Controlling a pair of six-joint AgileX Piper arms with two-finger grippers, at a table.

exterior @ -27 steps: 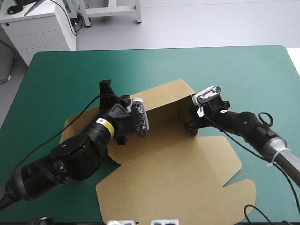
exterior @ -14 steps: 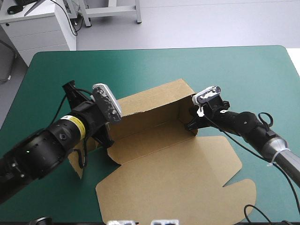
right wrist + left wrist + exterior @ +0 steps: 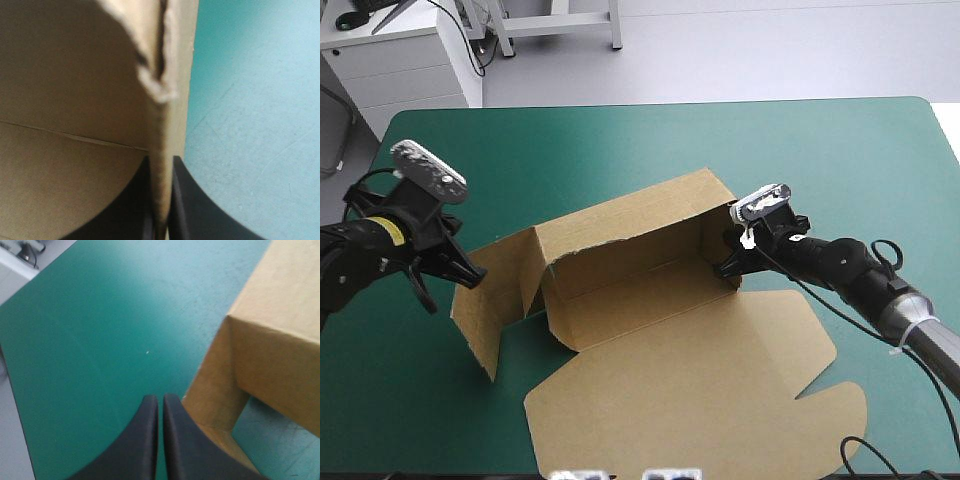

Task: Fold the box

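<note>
One wall is loose again: the left gripper, fingers together and empty, has backed off the box at the middle of the table. The box's left flap now splays outward, while the right gripper stays clamped on the right wall.

You're working on a table with a teal-green cover, and its two far corners are rounded. Toward the left side you'll see a tiny white speck on the cover. Farther right, faint scuff lines cross it.
</note>
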